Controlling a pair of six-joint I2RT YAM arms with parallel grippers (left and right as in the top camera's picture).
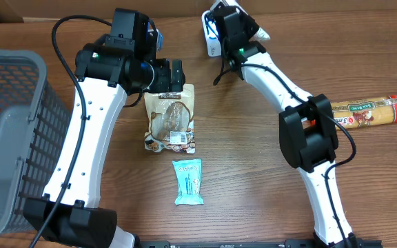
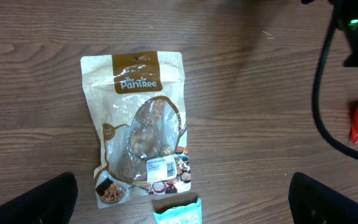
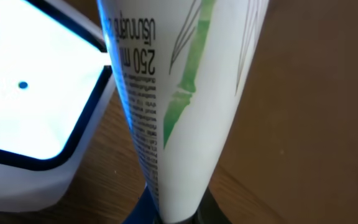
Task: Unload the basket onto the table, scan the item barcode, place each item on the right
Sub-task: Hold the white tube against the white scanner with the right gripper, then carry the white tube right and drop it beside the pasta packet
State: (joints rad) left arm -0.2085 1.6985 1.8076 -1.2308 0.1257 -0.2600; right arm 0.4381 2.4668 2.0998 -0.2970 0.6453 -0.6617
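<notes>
My right gripper (image 3: 179,214) is shut on a white tube (image 3: 191,93) with green bamboo art and small printed text. In the right wrist view the tube reaches up past the scanner (image 3: 30,81), a white box with a bright blue-lit window at the left. Overhead, the right gripper (image 1: 229,21) is at the table's far side beside the scanner (image 1: 209,40). My left gripper (image 2: 182,211) hangs open, empty, above a brown snack pouch (image 2: 138,118) lying flat, its dark fingertips (image 2: 42,202) wide apart. No barcode on the tube shows.
A teal packet (image 1: 187,181) lies just in front of the pouch (image 1: 169,117). A long tan and red package (image 1: 371,110) lies at the right. A grey mesh basket (image 1: 5,138) stands at the left edge. Cables trail from both arms.
</notes>
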